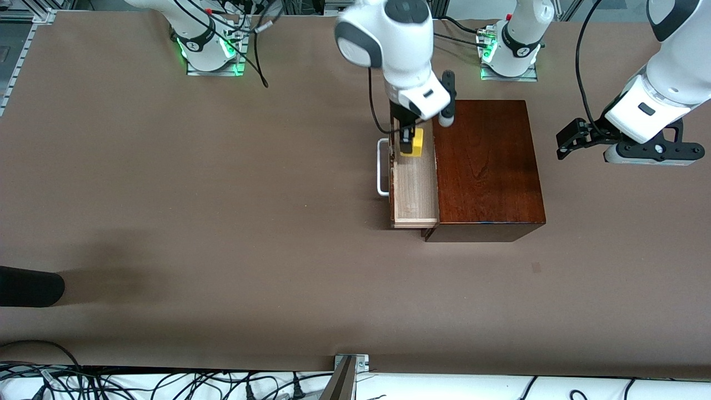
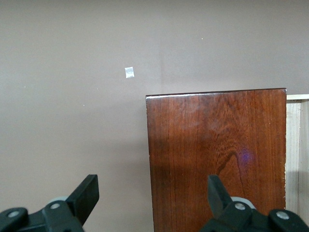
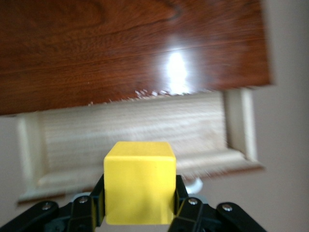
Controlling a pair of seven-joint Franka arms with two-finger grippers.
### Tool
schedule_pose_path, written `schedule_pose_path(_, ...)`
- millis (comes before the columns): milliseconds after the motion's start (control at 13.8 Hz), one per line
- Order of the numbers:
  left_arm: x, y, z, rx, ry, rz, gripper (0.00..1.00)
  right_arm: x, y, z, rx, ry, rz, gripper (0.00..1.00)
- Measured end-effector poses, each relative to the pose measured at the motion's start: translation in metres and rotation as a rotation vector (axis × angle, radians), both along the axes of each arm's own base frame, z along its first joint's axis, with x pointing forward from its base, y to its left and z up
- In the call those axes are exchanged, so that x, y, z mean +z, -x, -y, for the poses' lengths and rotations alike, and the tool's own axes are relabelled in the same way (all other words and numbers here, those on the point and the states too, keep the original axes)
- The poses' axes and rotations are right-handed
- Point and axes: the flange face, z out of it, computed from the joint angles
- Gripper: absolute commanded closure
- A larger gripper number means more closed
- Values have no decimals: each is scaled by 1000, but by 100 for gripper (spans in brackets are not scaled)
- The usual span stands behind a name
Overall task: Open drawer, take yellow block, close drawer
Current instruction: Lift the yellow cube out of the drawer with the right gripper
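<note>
The drawer [image 1: 414,186] of the dark reddish-brown wooden box [image 1: 486,166] is pulled open, with its pale wood inside [image 3: 135,130] bare and its white handle [image 1: 382,166] toward the right arm's end. My right gripper [image 1: 410,143] is shut on the yellow block [image 1: 413,142] and holds it over the open drawer; the block fills the space between the fingers in the right wrist view [image 3: 140,188]. My left gripper [image 1: 566,143] is open and empty, up in the air past the box at the left arm's end; its wrist view shows the box top [image 2: 217,154].
A small pale mark [image 1: 536,267] lies on the brown table nearer the front camera than the box. A dark object [image 1: 30,286] juts in at the table's edge at the right arm's end. Cables run along the front edge.
</note>
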Motion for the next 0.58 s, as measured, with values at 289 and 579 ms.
schedule_pose_path(289,1,1,7,-13,0,2,0,90,-48,87,-206,-48,-11,100)
schedule_pose_path(579,1,1,5,-10,0,2,0,117,-105,219,-451,-66,-96,100)
